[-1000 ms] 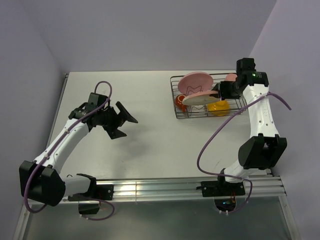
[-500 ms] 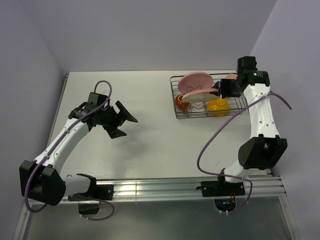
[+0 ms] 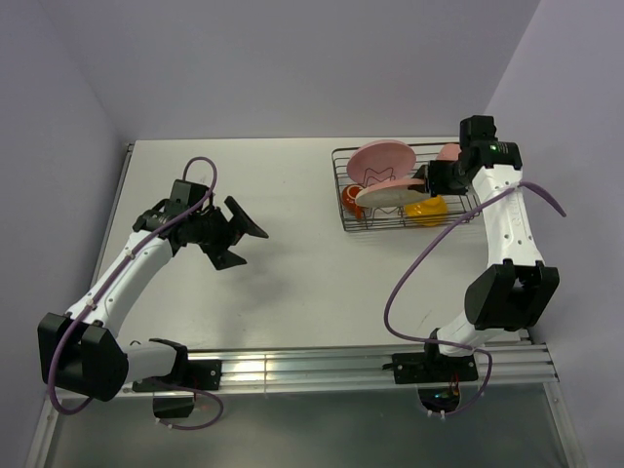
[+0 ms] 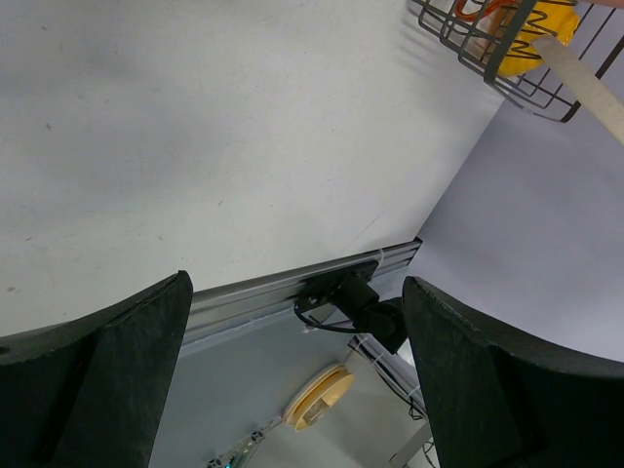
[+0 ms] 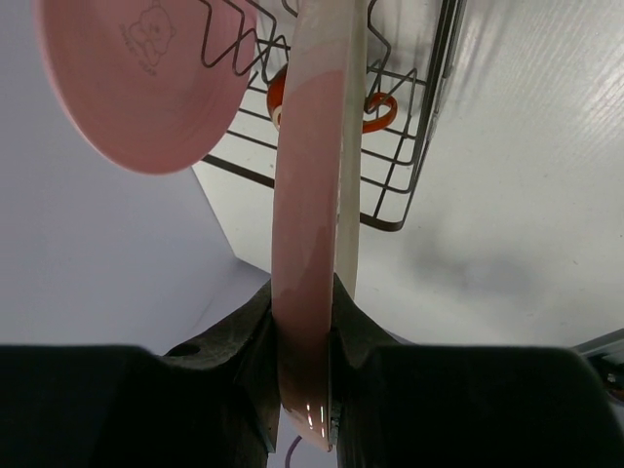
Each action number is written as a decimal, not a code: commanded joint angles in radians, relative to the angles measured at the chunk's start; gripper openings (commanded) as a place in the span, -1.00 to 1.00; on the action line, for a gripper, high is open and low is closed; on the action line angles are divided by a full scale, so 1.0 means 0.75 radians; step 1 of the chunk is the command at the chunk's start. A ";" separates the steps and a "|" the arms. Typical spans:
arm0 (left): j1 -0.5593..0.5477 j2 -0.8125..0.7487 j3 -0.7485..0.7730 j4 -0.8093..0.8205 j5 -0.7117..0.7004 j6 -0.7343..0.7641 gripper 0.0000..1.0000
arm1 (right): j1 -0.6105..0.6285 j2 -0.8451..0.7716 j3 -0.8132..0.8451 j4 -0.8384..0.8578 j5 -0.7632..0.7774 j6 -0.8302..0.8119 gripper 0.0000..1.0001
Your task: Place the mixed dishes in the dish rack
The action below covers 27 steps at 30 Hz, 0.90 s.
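The right gripper [image 3: 426, 181] is clamped on the rim of the cream plate [image 3: 388, 193], holding it over the rack [image 3: 337, 177] at the table's [image 3: 292, 263] 1 o'clock. In the rack, the pink plate [image 3: 380, 159] sits at the cream plate's 11 o'clock and the bowl [image 3: 427, 208] at its 4. The left gripper [image 3: 237, 234] hangs at 9 o'clock, jaws spread wide

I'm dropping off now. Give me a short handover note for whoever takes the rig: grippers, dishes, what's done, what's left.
The left gripper is open and empty, above the bare table, away from the rack.
The right gripper is shut on the rim of the cream plate, held over the rack and not yet seated.
Done: the pink plate on edge, the yellow bowl and the red cup are in the rack. The pink tumbler at the far right corner seems inside but is partly hidden.
Left: stand the cream plate in the rack and release.
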 commanded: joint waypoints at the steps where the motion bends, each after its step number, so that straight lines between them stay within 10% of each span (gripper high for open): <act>1: 0.005 -0.032 0.017 0.020 0.020 0.014 0.91 | -0.011 -0.067 0.026 0.084 -0.034 0.034 -1.00; 27: 0.021 -0.034 0.002 0.020 0.026 0.012 0.91 | -0.011 0.054 0.001 0.123 0.040 0.064 -1.00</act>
